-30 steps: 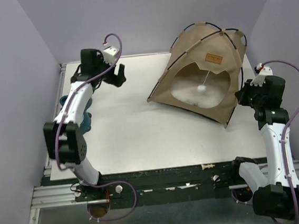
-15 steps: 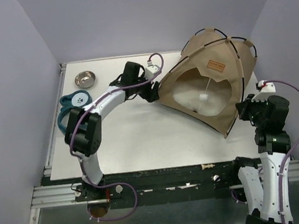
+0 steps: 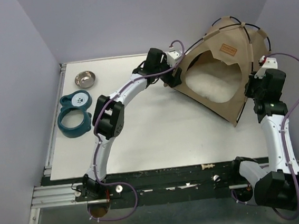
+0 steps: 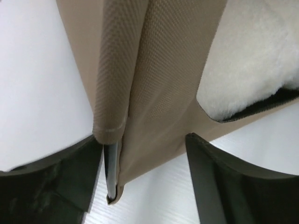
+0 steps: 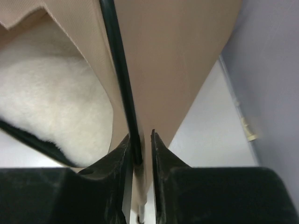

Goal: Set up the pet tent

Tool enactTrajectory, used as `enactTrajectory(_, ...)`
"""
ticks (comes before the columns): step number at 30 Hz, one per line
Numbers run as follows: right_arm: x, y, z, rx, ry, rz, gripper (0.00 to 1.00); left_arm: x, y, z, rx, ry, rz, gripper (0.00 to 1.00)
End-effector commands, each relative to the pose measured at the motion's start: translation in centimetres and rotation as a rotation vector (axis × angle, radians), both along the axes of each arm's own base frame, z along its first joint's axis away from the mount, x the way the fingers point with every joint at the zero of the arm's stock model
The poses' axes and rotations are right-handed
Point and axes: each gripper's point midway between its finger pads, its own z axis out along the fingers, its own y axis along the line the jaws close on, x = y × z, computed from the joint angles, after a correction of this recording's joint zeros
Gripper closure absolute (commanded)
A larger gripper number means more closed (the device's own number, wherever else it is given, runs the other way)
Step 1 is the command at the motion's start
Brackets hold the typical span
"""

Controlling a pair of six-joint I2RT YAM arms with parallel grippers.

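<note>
The tan pet tent (image 3: 228,107) stands upright in the back right corner, its opening facing forward with white fleece (image 3: 215,82) inside and an orange label (image 3: 229,47) above. My left gripper (image 3: 177,77) is at the tent's left front corner. In the left wrist view it (image 4: 144,137) is open wide, straddling the folded corner (image 4: 154,84) and its black pole end (image 4: 111,172). My right gripper (image 3: 252,89) is at the tent's right edge. In the right wrist view it (image 5: 140,135) is parted narrowly, with the black pole (image 5: 119,70) against the left finger.
A steel bowl (image 3: 85,78) sits at the back left. In front of it lies a teal ring-shaped dish (image 3: 73,122) with a light blue paw-print lid (image 3: 78,100). The purple right wall (image 3: 290,35) is close behind the tent.
My left arm swung from the far left across to the tent's corner. The tent shifted right and back toward the corner. The right jaws have parted slightly. The dangling pom-pom no longer shows.
</note>
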Motion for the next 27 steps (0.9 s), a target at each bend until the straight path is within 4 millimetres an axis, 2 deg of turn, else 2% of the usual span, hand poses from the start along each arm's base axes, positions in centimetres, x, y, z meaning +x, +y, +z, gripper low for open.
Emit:
enactTrajectory(1,2.3,-1.9,3.3,-0.109,-0.076,-0.017,0.61,-0.7,4.7,4.2,0.008,-0.025,0.046,0.1)
enactTrajectory(2,2.1,-1.8,3.1,-0.101,-0.059,-0.011,0.51,-1.6,6.5,5.5,-0.001,-0.013,0.042,0.07)
enactTrajectory(4,1.8,-0.1,3.3,-0.078,-0.065,0.075,0.23,-4.0,10.5,6.6,-0.002,0.039,0.018,0.01)
enactTrajectory(7,0.5,2.5,4.4,-0.033,-0.085,0.191,0.0,-7.0,16.8,8.2,0.031,0.041,0.032,0.01)
enactTrajectory(9,-0.6,4.1,5.7,-0.019,-0.1,0.265,0.0,-8.6,20.7,7.9,0.081,0.047,0.069,0.01)
enactTrajectory(12,-2.5,6.2,8.3,-0.022,-0.112,0.374,0.0,-9.5,26.7,7.3,0.181,0.035,0.164,0.01)
enactTrajectory(15,-4.7,9.1,10.8,-0.038,-0.154,0.534,0.0,-8.8,32.7,6.1,0.288,0.034,0.311,0.01)
enactTrajectory(16,-5.4,9.9,11.6,-0.049,-0.175,0.583,0.0,-8.4,34.1,5.9,0.322,0.018,0.318,0.01)
enactTrajectory(17,-6.0,10.9,12.1,-0.049,-0.193,0.638,0.0,-7.6,36.9,5.7,0.357,0.011,0.381,0.01)
enactTrajectory(19,-7.1,12.6,12.7,-0.04,-0.207,0.743,0.0,-6.1,40.9,5.4,0.42,0.004,0.459,0.01)
enactTrajectory(20,-7.5,13.4,12.6,-0.025,-0.2,0.788,0.0,-5.4,42.2,4.9,0.466,0.008,0.465,0.01)
enactTrajectory(23,-7.8,15.8,10.9,0.013,-0.13,0.918,0.0,-2.3,45.3,3.7,0.614,-0.01,0.493,0.01)
enactTrajectory(26,-7.7,18.0,7.9,-0.01,-0.016,1.015,0.0,1.0,46.6,2.4,0.681,-0.04,0.504,0.01)
enactTrajectory(27,-8.0,19.2,7.3,-0.014,0.006,1.073,0.0,2.3,47.0,2.5,0.706,-0.063,0.509,0.02)
